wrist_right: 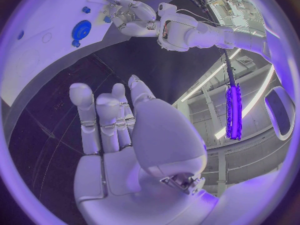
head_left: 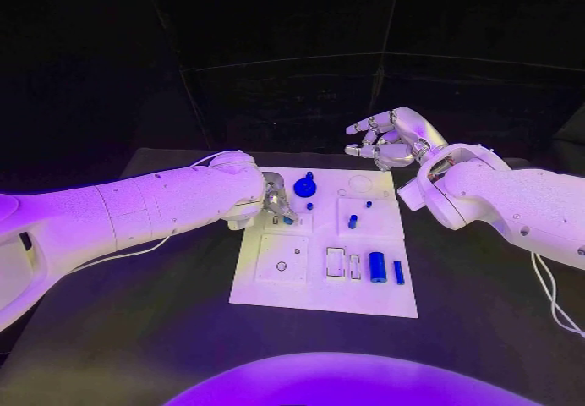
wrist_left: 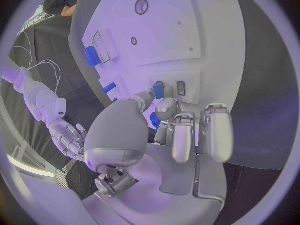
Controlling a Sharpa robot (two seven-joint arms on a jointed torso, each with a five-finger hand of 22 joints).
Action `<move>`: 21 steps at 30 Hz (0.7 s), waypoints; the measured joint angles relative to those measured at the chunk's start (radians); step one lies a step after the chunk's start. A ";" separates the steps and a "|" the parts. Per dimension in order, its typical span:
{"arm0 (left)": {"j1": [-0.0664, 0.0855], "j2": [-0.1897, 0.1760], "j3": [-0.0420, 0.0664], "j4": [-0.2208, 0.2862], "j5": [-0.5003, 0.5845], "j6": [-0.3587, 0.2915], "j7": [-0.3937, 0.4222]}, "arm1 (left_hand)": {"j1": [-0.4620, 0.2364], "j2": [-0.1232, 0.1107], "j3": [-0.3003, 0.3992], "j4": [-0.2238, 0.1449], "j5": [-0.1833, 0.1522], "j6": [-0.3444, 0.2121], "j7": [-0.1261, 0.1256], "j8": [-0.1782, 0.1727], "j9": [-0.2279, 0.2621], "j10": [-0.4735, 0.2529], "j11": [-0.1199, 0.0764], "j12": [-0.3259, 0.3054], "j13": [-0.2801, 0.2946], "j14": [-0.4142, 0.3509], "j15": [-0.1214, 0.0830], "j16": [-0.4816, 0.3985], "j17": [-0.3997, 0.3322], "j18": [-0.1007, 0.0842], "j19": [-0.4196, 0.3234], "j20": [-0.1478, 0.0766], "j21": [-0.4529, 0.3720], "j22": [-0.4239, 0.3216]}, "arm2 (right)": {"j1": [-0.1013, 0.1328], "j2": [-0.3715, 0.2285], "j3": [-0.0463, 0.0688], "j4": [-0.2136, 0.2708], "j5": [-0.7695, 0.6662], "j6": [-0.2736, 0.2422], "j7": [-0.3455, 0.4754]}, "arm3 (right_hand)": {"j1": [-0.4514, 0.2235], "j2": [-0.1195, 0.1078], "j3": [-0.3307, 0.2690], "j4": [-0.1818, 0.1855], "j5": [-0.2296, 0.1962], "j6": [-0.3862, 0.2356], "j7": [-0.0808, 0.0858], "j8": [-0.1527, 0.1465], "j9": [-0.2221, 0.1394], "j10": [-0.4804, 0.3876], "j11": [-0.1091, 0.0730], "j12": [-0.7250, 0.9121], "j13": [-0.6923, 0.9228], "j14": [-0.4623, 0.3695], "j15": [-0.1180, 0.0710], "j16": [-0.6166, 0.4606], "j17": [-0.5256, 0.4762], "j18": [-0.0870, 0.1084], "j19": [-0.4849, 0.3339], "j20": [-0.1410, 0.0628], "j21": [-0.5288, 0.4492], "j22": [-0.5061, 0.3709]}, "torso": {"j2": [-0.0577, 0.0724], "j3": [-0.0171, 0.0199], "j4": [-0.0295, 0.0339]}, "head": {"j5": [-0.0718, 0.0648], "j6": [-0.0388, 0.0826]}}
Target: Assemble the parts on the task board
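Note:
The white task board (head_left: pixel 275 283) lies mid-table. My left hand (head_left: pixel 270 203) reaches down onto its far left part. In the left wrist view its thumb and a finger pinch a small blue part (wrist_left: pixel 159 90) against the board (wrist_left: pixel 206 45), beside a dark slot (wrist_left: pixel 181 87). My right hand (head_left: pixel 390 139) hangs in the air beyond the board's far right corner, fingers apart and holding nothing. A round blue knob (head_left: pixel 305 182) stands just past my left hand. A blue cylinder (head_left: pixel 377 266) and a slim blue piece (head_left: pixel 399 271) lie at the near right.
Small blue pegs (head_left: pixel 352 222) stand mid-board. White frames (head_left: pixel 336 260) sit left of the cylinder, and a round hole (head_left: pixel 281 266) lies at the near left. Black table (head_left: pixel 134 330) surrounds the board. The right wrist view shows the knob (wrist_right: pixel 81 30) and my left hand (wrist_right: pixel 128 12).

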 measured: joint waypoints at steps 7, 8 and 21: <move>-0.001 0.005 0.000 -0.005 0.000 0.000 0.000 | -0.018 0.010 0.008 0.008 -0.003 0.002 -0.002 0.022 0.015 0.004 -0.004 0.006 0.004 0.000 0.000 0.000 0.000 0.000 0.004 -0.004 0.004 0.000 | 0.000 0.001 0.000 -0.001 0.000 0.001 0.000 | 0.000 0.000 0.000 0.000 0.000 0.000 0.000 0.000 0.000 0.000 0.000 0.000 0.000 0.000 0.000 0.000 0.000 0.000 0.000 0.000 0.000 0.000 | 0.000 0.0003 -0.0002 | 0.000 -0.002; -0.001 0.006 0.000 -0.007 0.000 0.000 0.000 | -0.022 0.014 0.009 0.006 -0.003 0.002 -0.002 0.024 0.016 0.004 -0.004 0.006 0.004 0.000 0.000 0.000 0.000 0.000 0.004 -0.004 0.004 0.000 | 0.000 0.002 0.000 -0.001 0.000 0.001 0.000 | 0.000 0.000 0.000 0.000 0.000 0.000 0.000 0.000 0.000 0.000 0.000 0.000 0.000 0.000 0.000 0.000 0.000 0.000 0.000 0.000 0.000 0.000 | 0.000 0.0004 -0.0003 | 0.000 -0.002; -0.001 0.035 -0.001 -0.049 0.004 0.019 -0.002 | -0.096 0.001 0.046 -0.022 -0.004 0.013 -0.013 0.050 0.031 0.013 -0.012 0.018 0.011 0.000 -0.007 0.000 0.000 0.000 0.003 -0.011 0.007 0.000 | 0.000 0.003 0.000 -0.002 0.000 0.002 0.000 | 0.000 0.000 0.000 0.000 0.004 0.000 0.000 0.000 0.000 0.000 0.000 0.000 -0.001 0.000 0.000 0.000 0.000 0.000 -0.003 -0.004 0.000 -0.002 | 0.000 0.0010 -0.0010 | 0.000 -0.005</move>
